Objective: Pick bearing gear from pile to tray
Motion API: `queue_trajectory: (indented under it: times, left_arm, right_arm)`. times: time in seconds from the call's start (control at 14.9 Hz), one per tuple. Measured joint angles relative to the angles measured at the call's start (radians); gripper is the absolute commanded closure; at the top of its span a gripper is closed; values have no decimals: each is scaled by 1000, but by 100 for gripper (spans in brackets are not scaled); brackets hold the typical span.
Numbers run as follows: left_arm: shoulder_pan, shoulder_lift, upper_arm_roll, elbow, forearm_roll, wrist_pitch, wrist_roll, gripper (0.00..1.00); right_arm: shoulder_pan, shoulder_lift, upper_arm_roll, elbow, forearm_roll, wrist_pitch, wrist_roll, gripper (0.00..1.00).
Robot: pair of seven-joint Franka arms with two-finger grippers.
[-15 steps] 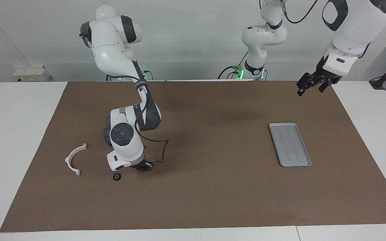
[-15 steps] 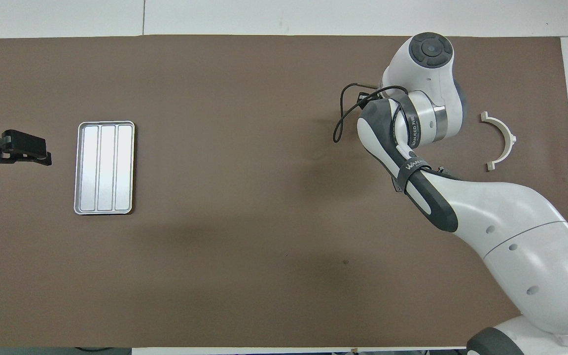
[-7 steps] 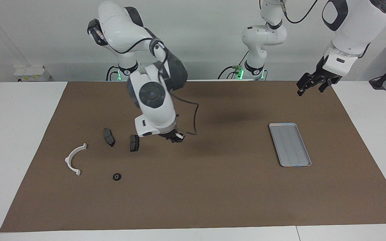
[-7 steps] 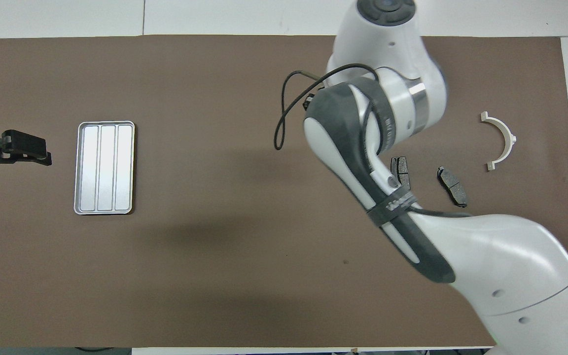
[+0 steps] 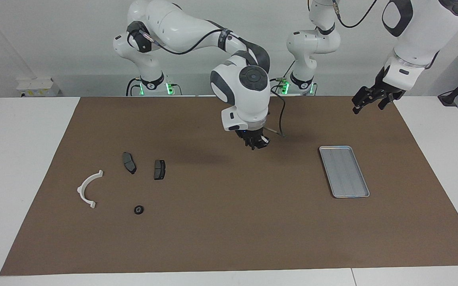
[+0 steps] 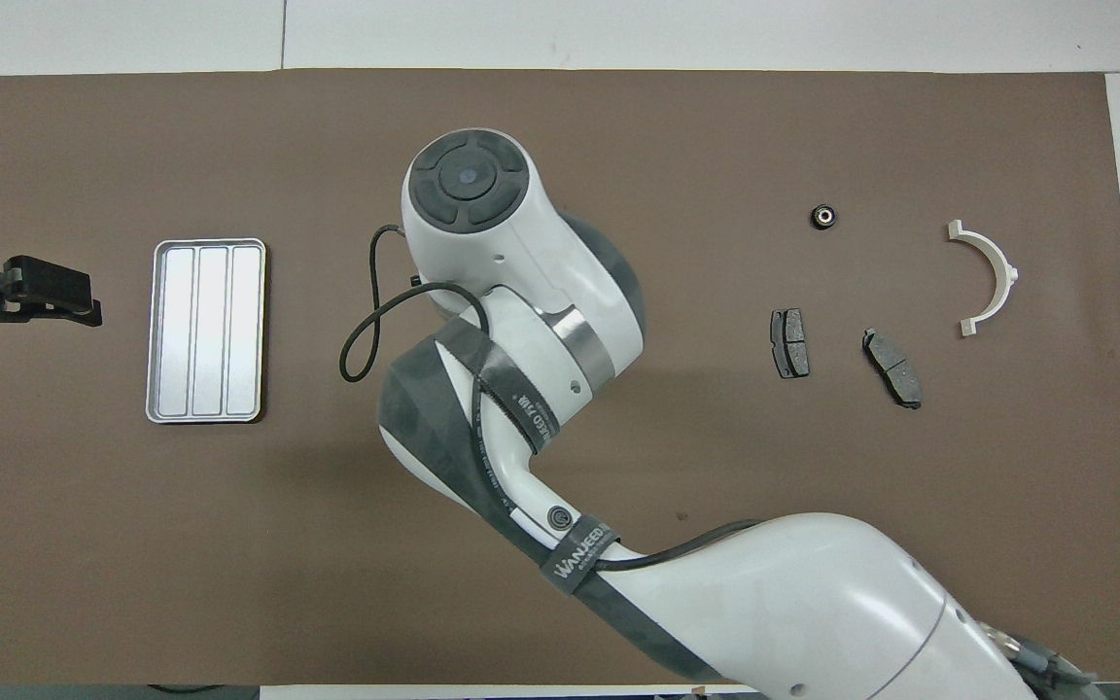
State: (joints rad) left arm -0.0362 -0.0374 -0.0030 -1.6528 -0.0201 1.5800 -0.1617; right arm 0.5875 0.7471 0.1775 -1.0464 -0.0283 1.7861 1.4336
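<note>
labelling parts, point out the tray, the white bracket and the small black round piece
tray point(image 5: 344, 171), facing view, middle of its floor
white bracket point(image 5: 86, 186), facing view, middle of its arc
small black round piece point(image 5: 138, 209), facing view, its centre

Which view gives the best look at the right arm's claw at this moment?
The facing view: the right claw hangs in plain sight over the brown mat, part of the way from the scattered parts toward the flat silver-grey metal tray. In the overhead view the arm's own white wrist covers the claw entirely.
</note>
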Motion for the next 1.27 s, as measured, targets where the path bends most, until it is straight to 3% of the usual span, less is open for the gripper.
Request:
queue_trajectory:
  times: [0.27, 0.6, 0.67, 0.74, 0.8, 1.27]
  left_arm:
    - [0, 0, 0, 0, 0, 0, 0, 0]
    - [0, 0, 0, 0, 0, 0, 0, 0]
    - [0, 0, 0, 0, 0, 0, 0, 0]
    - [0, 0, 0, 0, 0, 0, 0, 0]
    - [0, 0, 0, 0, 0, 0, 0, 0]
    - [0, 0, 0, 0, 0, 0, 0, 0]
  right_arm:
    - [19, 89, -8, 0, -43, 105, 19, 100]
    - [20, 138, -9, 0, -78, 176, 19, 100]
    - [20, 141, -9, 0, -78, 185, 19, 69]
    - [20, 142, -9, 0, -78, 193, 19, 21]
    - [19, 142, -9, 0, -78, 197, 19, 0]
    - [9, 138, -17, 6, -99, 126, 13, 0]
